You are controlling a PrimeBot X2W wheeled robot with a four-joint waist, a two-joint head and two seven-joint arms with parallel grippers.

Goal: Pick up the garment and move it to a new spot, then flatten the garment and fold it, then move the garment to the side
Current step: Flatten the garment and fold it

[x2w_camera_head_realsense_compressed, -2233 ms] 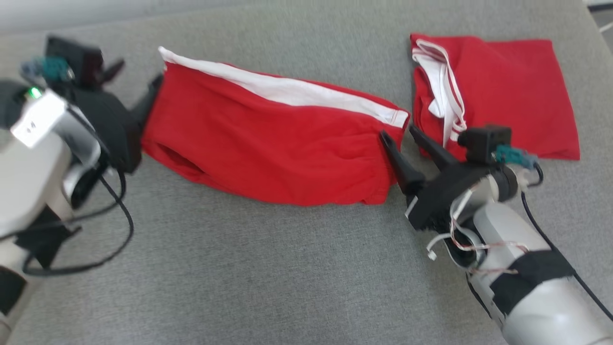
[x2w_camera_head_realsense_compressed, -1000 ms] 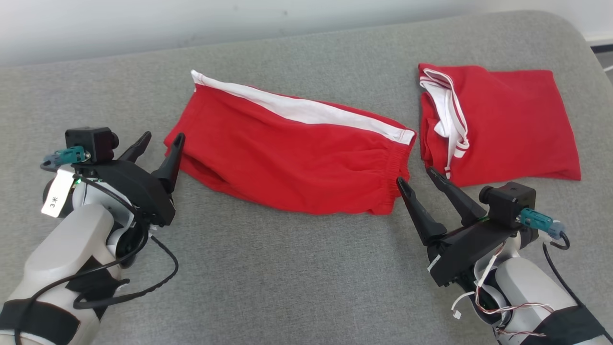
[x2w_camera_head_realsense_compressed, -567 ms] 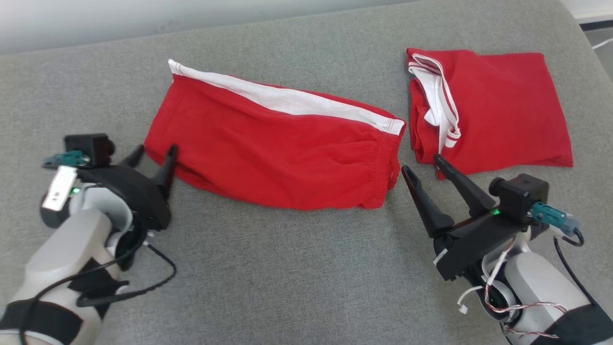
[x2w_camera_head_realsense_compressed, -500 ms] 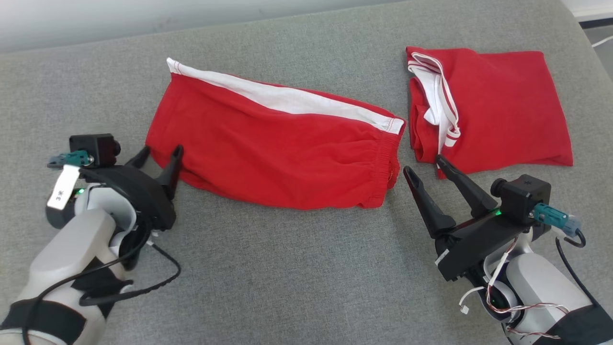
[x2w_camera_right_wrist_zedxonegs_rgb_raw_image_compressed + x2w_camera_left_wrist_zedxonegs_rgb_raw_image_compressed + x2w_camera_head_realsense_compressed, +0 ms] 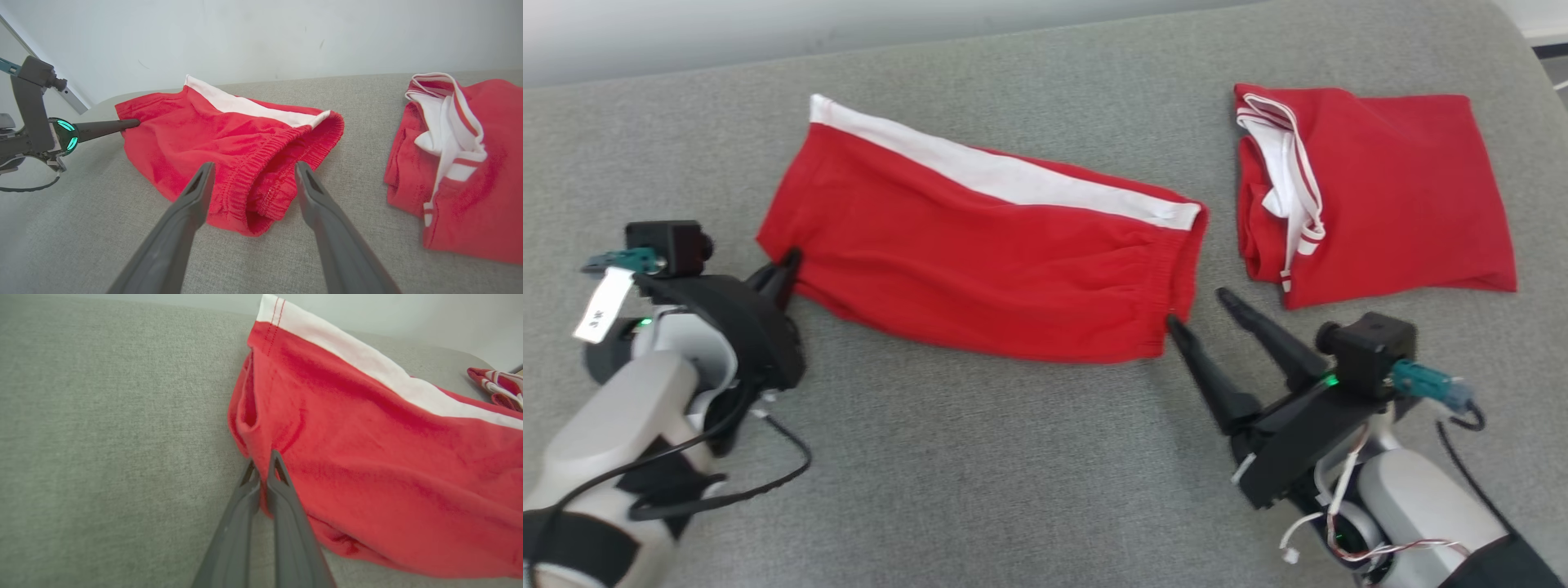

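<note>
Red shorts (image 5: pixel 988 261) lie flat on the grey cushion (image 5: pixel 980 474), near 1 folded red garment (image 5: pixel 1388 188). The left end effector (image 5: pixel 783 269) pinches their hem corner. The right end effector (image 5: pixel 1198 309) gapes near the waistband. This looks like a 2-ended grasp, and the right should close next.

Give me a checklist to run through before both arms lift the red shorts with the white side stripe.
1. Left gripper shut on the leg-end corner of the red shorts with the white side stripe: ok.
2. Right gripper closed on the elastic waistband: not ok; its jaws stand open, near that end.
3. All fabric layers caught in the left pinch: cannot tell.
4. Folded red garment with white trim lying apart from the shorts and the right gripper: ok.
5. Shorts flat on the grey fabric surface: not ok; the waistband end gapes and bunches.
</note>
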